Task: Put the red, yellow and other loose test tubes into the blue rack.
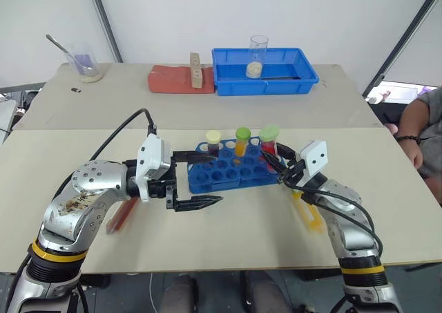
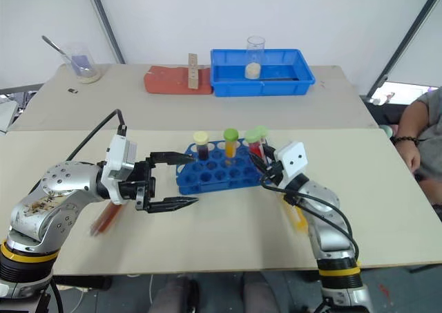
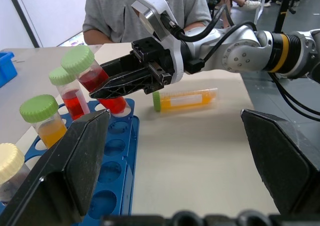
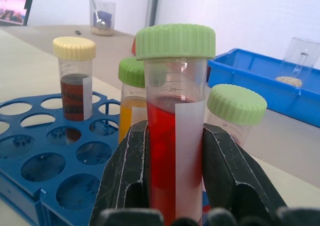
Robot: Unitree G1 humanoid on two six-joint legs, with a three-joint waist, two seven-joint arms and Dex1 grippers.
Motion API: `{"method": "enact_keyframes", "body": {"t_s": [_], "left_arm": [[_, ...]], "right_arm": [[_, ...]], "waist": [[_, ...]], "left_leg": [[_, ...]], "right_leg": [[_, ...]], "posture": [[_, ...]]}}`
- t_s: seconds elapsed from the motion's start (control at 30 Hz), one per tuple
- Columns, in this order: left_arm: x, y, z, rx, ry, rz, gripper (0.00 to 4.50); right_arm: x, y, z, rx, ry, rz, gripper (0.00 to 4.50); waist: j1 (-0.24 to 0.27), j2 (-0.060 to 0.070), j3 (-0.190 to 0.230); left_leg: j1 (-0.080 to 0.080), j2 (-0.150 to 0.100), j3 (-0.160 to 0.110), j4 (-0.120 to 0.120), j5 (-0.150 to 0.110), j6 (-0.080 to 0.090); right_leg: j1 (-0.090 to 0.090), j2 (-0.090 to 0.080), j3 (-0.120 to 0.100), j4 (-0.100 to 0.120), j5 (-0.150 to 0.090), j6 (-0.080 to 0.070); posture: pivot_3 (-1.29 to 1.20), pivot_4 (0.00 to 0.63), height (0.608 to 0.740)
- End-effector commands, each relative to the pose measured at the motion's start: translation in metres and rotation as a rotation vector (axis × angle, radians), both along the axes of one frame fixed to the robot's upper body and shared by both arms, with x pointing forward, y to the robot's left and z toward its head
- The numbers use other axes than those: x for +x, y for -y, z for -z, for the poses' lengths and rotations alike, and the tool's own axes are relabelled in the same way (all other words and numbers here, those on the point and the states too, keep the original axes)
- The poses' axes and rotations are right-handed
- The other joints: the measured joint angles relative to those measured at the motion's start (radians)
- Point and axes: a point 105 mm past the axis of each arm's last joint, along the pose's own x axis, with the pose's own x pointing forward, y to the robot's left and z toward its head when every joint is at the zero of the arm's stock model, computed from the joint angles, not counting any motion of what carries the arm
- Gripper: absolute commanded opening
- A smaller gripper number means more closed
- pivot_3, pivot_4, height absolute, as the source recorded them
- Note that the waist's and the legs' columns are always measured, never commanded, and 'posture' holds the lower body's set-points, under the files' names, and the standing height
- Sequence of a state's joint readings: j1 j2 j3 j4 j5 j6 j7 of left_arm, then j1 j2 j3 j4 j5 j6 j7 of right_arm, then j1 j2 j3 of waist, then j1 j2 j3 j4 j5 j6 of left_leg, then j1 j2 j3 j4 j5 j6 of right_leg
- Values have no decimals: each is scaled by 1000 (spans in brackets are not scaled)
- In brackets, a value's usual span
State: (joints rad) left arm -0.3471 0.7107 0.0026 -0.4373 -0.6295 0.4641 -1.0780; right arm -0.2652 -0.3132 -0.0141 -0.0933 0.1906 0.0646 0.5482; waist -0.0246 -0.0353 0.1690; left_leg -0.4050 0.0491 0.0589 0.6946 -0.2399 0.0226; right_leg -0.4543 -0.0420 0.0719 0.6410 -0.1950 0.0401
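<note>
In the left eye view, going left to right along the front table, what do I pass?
Red tube lying flat → left pincer, open → blue rack → right pincer, shut on a red tube → yellow tube lying flat.

You get bright, even, diffuse light across the counter (image 1: 276, 237); shadows under things are soft and faint. No strong glare. In the head views the red tube (image 2: 106, 218) lying beside the left arm looks smeared. In the right wrist view the held red tube (image 4: 174, 136) is sharp, while the beaker (image 4: 102, 17) and blue tray (image 4: 260, 81) behind go soft.
</note>
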Motion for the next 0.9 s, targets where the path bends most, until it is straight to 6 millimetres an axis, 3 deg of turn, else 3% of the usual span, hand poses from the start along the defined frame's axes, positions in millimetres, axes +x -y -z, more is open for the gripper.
{"method": "enact_keyframes", "body": {"t_s": [0.03,0.4,0.9], "left_arm": [[-4,2,-8,-11,35,7,4500],[0,3,-8,-38,35,-28,4500],[-6,6,-6,-42,12,-9,4500]], "right_arm": [[2,9,-6,59,23,52,1006],[2,14,-4,198,-18,107,1005],[-2,11,7,206,-11,150,1005]], "waist": [[-1,0,0],[-3,0,0],[-16,0,0]], "left_leg": [[0,0,0,0,0,0],[0,0,0,0,0,0],[0,0,-1,-1,0,0]], "right_leg": [[0,0,0,0,0,0],[0,0,0,0,0,0],[0,0,0,0,0,-1]], "posture": [[0,150,729],[0,150,729],[0,150,729]]}}
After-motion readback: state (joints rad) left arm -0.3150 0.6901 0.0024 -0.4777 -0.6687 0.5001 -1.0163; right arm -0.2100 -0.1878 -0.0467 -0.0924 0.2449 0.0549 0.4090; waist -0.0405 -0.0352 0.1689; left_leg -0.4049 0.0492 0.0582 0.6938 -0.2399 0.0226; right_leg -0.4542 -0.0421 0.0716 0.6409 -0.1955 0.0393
